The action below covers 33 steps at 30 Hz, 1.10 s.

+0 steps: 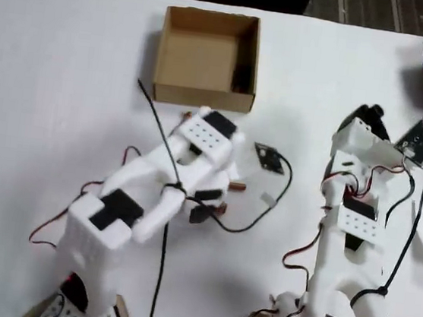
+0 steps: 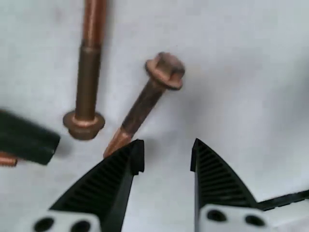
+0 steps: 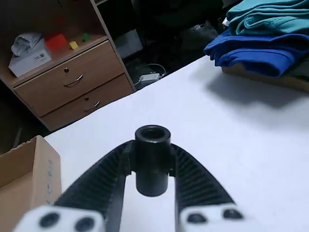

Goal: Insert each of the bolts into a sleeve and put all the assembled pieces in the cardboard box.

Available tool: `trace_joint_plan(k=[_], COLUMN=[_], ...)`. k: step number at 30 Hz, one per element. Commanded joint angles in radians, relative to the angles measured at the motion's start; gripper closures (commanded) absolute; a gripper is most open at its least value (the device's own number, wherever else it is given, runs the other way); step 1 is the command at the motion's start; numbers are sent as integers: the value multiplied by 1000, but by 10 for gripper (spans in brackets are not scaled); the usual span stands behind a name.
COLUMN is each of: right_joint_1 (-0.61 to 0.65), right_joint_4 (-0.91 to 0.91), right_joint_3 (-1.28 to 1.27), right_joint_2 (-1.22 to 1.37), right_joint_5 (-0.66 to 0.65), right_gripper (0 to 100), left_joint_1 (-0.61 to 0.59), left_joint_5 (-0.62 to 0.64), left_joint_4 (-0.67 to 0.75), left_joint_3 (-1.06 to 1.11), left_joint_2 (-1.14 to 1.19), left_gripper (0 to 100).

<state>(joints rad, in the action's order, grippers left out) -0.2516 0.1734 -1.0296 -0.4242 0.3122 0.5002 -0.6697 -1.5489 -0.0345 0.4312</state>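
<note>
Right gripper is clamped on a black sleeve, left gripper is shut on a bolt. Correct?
Not quite. The left gripper is open, not shut on a bolt. The left wrist view shows its jaws apart with nothing between them, and the nearest bolt lies on the table just off one fingertip. The right gripper is indeed clamped on the black sleeve.

Overhead above table [image 1: 46, 71]; wrist views close
</note>
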Motion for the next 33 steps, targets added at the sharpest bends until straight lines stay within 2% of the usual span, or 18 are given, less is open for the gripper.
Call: trace_joint_plan(k=[1,10,21,27,33], right_joint_1=[-10,-12,-12,-12,-12], right_joint_4=[30,31,31,30,30], right_joint_3=[12,11,11,11,11], right_joint_2=[-51,-51,-51,-51,-48], right_joint_5=[8,8,8,8,8], right_gripper=[978,978,978,978,978], left_joint_1=[46,61,61,61,57], left_joint_5=[-41,-138,-140,-140,-140], left_joint_4=[-11,-3,87,89,40], left_joint_3=[-62,-117,-117,-134,-288], left_joint_2=[-5,-2,6,121,242], left_gripper=[819,819,819,819,819])
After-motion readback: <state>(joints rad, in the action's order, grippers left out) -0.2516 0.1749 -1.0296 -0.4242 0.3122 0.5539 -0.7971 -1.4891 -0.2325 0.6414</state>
